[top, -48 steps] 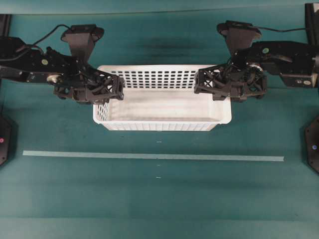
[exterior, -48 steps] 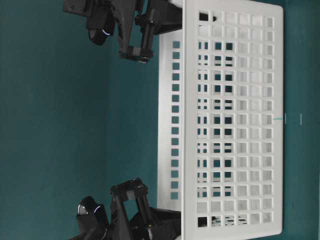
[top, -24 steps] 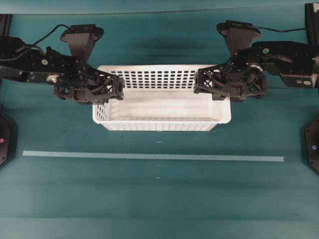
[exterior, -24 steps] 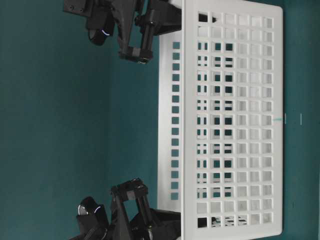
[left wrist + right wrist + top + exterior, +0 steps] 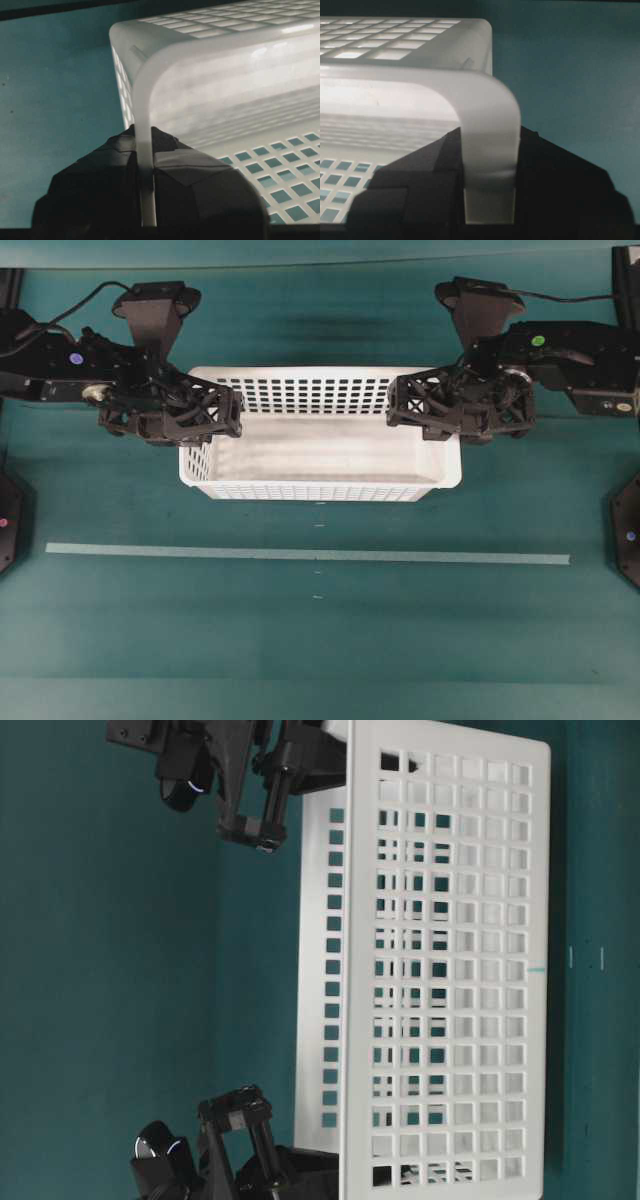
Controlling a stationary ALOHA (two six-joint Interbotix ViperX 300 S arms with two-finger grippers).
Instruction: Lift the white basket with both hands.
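White basket [image 5: 320, 455] sits near the back middle of the teal table [image 5: 320, 640], long axis running left-right between the two arms. We see a large rectangular white plastic tub with a rolled rim, solid floor, and walls perforated with rows of small rectangular holes; the far wall's grid is clear from overhead. In the table-level view the basket [image 5: 440, 960] fills most of the frame, near long wall facing the camera, teal showing through the holes; we can't tell from it whether the floor is off the table.

Left gripper [image 5: 205, 412] sits on the left short rim. In the left wrist view its fingers [image 5: 190, 175] are pressed together on the thin rim edge, which runs straight down between them. Right gripper [image 5: 420, 405] sits on the right short rim. In the right wrist view a broader band of rim [image 5: 487, 165] curves down between its fingers [image 5: 420, 185], which are pinching it.

Thin pale tape line [image 5: 300, 554] crosses the table in front of the basket, well apart from it.
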